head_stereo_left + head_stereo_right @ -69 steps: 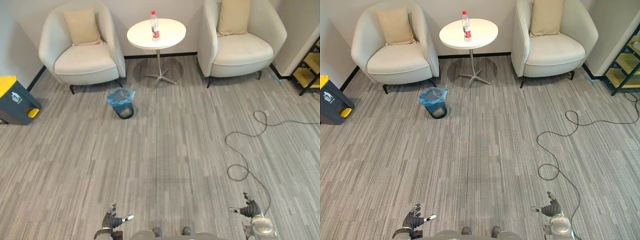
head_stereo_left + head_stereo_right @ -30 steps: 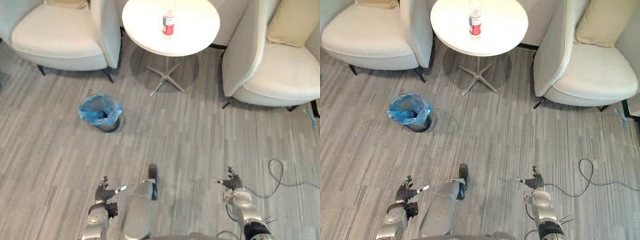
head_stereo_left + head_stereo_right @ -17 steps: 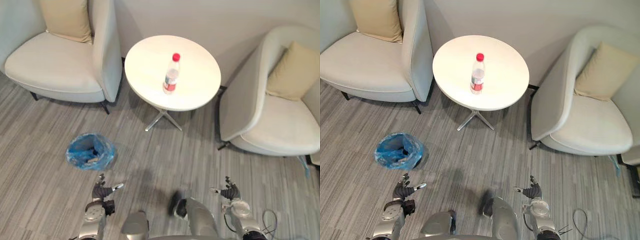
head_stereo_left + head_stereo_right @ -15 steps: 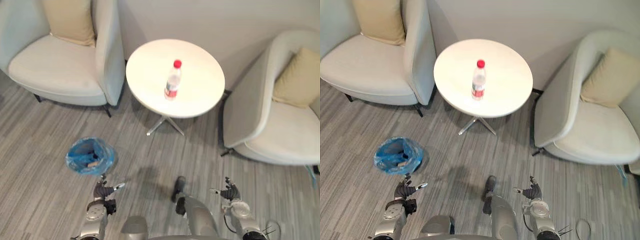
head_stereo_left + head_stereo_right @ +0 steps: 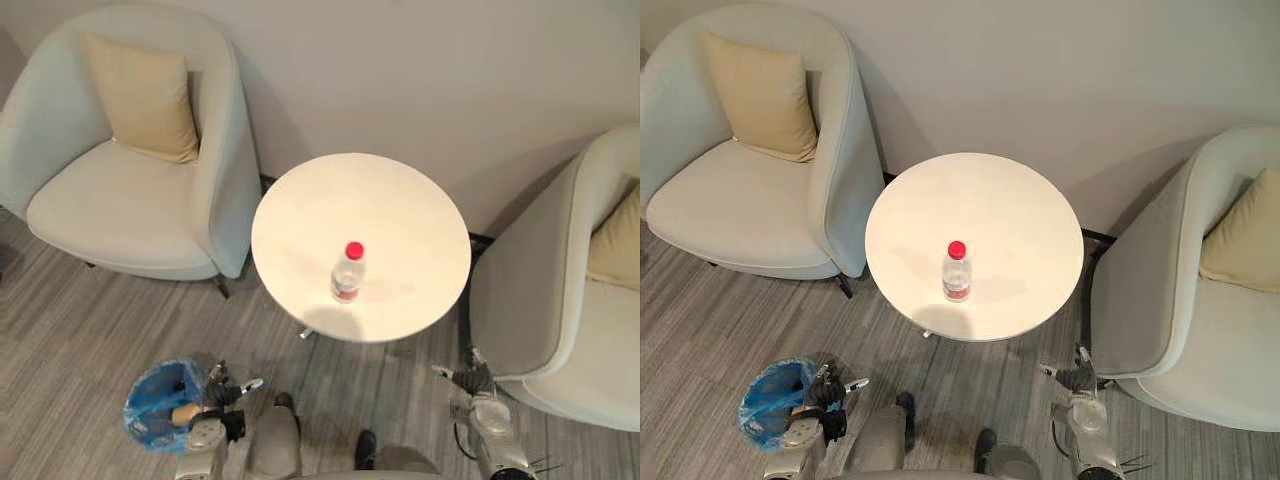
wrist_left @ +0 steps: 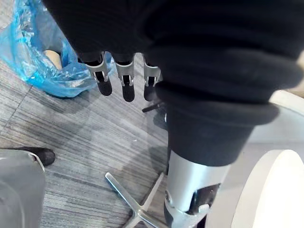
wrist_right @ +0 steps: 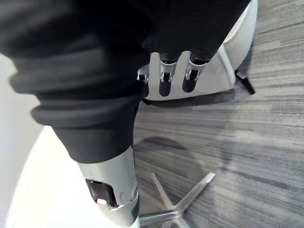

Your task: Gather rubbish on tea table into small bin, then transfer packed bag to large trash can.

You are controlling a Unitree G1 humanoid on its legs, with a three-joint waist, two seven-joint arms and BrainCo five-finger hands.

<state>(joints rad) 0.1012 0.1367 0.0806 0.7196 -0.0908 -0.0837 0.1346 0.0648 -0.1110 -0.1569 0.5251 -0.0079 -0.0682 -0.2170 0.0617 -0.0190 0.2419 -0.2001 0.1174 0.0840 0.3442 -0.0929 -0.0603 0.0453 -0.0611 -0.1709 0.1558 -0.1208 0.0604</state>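
Our left hand [image 5: 222, 392] and right hand [image 5: 472, 379] hang empty below the table [image 5: 400, 220].
Fingers on both are relaxed open, holding nothing. The bottle [image 5: 347, 272] stands upright near the table's front edge, and the bin [image 5: 140, 405] sits beside our left hand. We should lift one hand above the rim, then wrap the bottle's middle.

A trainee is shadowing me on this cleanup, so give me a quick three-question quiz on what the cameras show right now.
1. True or false: the bottle lies on its side on the tea table.
2. Where is the blue-lined small bin? A) on the tea table B) on the floor by the left hand C) on a shelf.
3. What do the left hand and the right hand hold?
Key: 1 false, it stands upright. 2 B. 3 nothing; both are open.
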